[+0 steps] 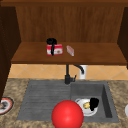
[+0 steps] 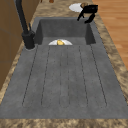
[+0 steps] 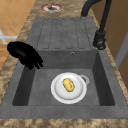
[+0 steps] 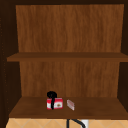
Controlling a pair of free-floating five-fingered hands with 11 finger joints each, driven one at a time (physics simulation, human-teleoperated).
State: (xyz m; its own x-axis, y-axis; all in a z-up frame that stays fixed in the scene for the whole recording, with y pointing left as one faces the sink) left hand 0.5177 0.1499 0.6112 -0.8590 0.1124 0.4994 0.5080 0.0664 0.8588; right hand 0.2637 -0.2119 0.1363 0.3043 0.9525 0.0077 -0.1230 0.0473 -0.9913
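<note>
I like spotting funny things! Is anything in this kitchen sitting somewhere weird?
Yes. A big red ball shows in front of the sink, an odd thing in a kitchen. On the shelf the left hand grips a red box. The right hand hovers above the sink's front edge, near a plate holding a yellowish lump in the basin.

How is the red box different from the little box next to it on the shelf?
The red box is bigger and bright red with a pale label; the little box is thin and pinkish grey. The left hand reaches over the red box with a finger down its front, while nothing touches the little box. The red box faces forward; the little box is turned at an angle. Both sit on the shelf.
</note>
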